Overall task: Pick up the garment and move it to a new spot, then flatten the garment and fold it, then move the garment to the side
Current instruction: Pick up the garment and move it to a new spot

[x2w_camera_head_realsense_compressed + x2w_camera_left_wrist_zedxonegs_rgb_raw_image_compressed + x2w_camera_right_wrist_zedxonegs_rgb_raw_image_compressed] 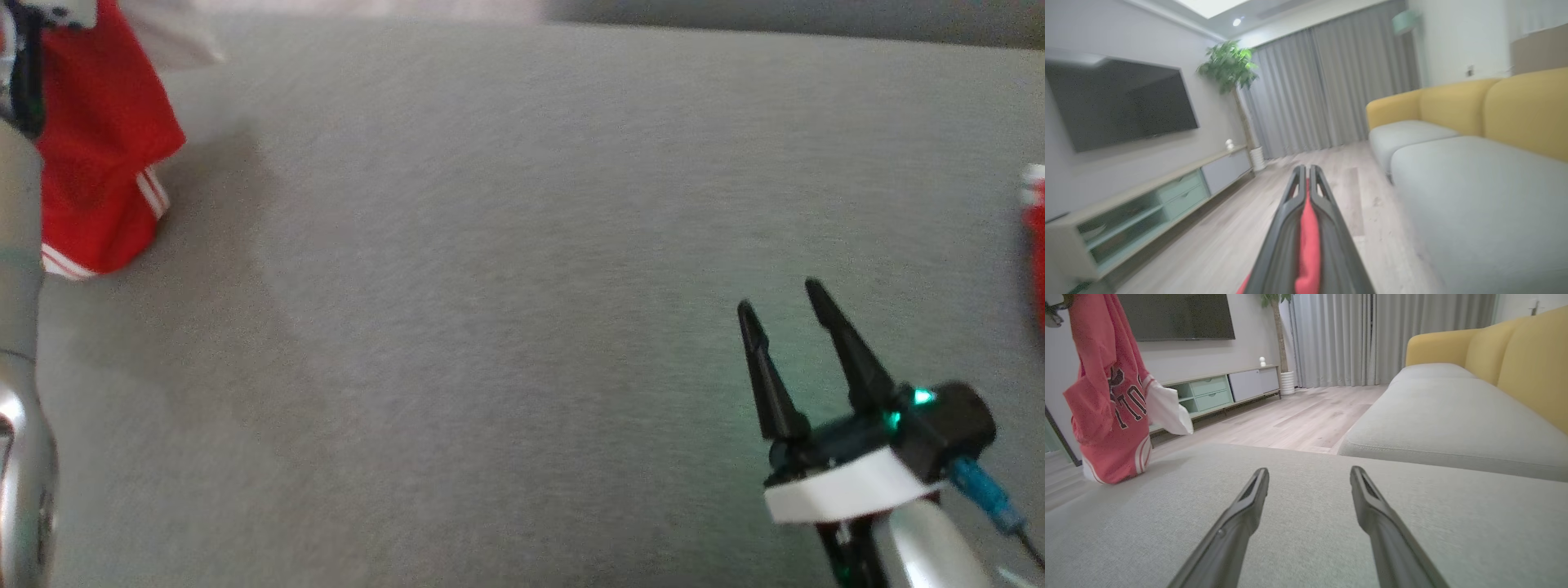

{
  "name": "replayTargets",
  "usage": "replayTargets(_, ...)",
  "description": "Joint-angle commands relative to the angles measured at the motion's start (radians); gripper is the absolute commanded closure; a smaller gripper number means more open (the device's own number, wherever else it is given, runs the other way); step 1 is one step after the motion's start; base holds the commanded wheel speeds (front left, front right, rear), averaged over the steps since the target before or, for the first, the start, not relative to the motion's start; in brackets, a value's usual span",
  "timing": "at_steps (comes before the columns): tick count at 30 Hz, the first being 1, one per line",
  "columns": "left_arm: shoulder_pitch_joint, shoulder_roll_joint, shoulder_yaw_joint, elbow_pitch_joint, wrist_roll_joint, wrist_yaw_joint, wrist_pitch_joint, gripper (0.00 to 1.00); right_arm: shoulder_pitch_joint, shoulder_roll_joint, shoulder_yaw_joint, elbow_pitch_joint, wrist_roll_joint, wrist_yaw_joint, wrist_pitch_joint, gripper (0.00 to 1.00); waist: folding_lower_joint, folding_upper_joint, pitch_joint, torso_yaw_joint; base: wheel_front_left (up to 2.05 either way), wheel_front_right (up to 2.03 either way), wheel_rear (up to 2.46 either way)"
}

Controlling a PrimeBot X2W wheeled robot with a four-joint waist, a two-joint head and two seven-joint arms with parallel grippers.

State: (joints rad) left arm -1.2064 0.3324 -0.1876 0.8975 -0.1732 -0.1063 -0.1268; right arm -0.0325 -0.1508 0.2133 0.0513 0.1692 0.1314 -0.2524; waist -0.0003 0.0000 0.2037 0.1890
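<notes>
Nearest the viewer, the robot's pale left forearm (16,245) runs up the left edge of the head view. The largest thing is a grey upholstered seat (490,245), spreading wide across the middle. At its far left hangs the garment (98,163), a red jersey with white stripes at the hem and dark lettering, bunched lengthwise and dangling. Its lower hem seems just to reach the seat, though blur leaves the contact uncertain. In the left wrist view, the left pincer (1305,167) is clamped on a fold of the red cloth, its two dark fingers pressed together around it. The right pincer (780,295) hovers over the near right of the seat, fingers apart and holding nothing. A small scrap of red and white (1035,229) shows at the right edge, too cut off to identify. Judging from this, the pick-up is done and the carry to a new spot appears under way. Laying the garment down, flattening it, folding it and moving it aside all remain.
</notes>
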Motion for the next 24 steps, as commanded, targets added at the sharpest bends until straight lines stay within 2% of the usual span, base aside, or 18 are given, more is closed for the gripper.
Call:
replayTargets(1,-0.059,0.041,0.005,-0.069,0.001,-0.007,0.017,1.00,0.015,0.013,0.020,-0.031,0.009,-0.001,-0.009,0.00,0.0003,0.0000,-0.123,-0.155,0.00,0.00,0.00)
replayTargets(7,-0.030,-0.006,-0.033,-0.217,-0.048,-0.018,0.088,1.00,0.034,0.048,0.033,-0.035,0.012,-0.001,-0.009,0.00,0.0003,0.0000,-0.175,-0.300,0.00,0.00,0.00)
replayTargets(8,-0.030,-0.006,-0.033,-0.217,-0.048,-0.018,0.088,1.00,0.034,0.048,0.033,-0.035,0.012,-0.001,-0.009,0.00,0.0003,0.0000,-0.175,-0.300,0.00,0.00,0.00)
replayTargets(14,0.038,-0.079,-0.070,-0.323,-0.141,-0.022,0.161,1.00,0.037,0.068,0.035,-0.044,0.012,-0.001,-0.009,0.00,0.0003,0.0000,-0.189,-0.408,0.00,0.00,0.00)
replayTargets(19,0.146,-0.130,-0.136,-0.386,-0.180,-0.023,0.203,1.00,0.034,0.079,0.029,-0.052,0.013,-0.001,-0.009,0.00,0.0003,0.0000,-0.166,-0.454,0.00,0.00,0.00)
replayTargets(24,0.344,-0.129,-0.169,-0.408,-0.186,-0.006,0.183,1.00,0.036,0.089,0.029,-0.051,0.015,-0.001,-0.009,0.00,0.0003,0.0000,-0.143,-0.476,0.00,0.00,0.00)
